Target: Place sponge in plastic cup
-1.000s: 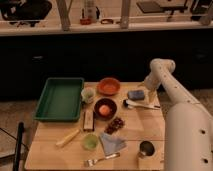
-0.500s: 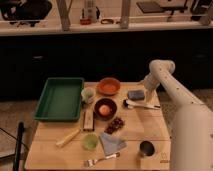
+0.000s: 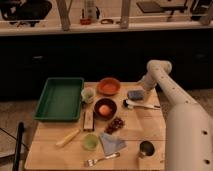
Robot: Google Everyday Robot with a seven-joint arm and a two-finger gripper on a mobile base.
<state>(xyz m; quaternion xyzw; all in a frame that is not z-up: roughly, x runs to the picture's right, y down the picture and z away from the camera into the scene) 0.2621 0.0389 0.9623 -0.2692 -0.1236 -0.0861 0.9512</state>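
Observation:
The sponge (image 3: 135, 94), a small blue-grey block, lies on the wooden table (image 3: 145, 127) near its far right edge. My gripper (image 3: 143, 86) hangs from the white arm just beyond the sponge's right end, not yet touching it. A pale plastic cup (image 3: 88, 94) stands upright beside the green tray, left of the sponge. A second, green cup (image 3: 90, 141) stands near the front of the table.
A green tray (image 3: 59, 98) sits at the left. An orange bowl (image 3: 108, 85), a dark bowl holding an orange fruit (image 3: 105, 108), a brush (image 3: 141, 105), grapes (image 3: 116, 124), a folded blue-grey cloth (image 3: 112, 144), a metal cup (image 3: 146, 148) and a fork (image 3: 102, 159) lie around.
The arm has shifted only slightly and the gripper has moved left towards the sponge. The sponge lies in the same place.

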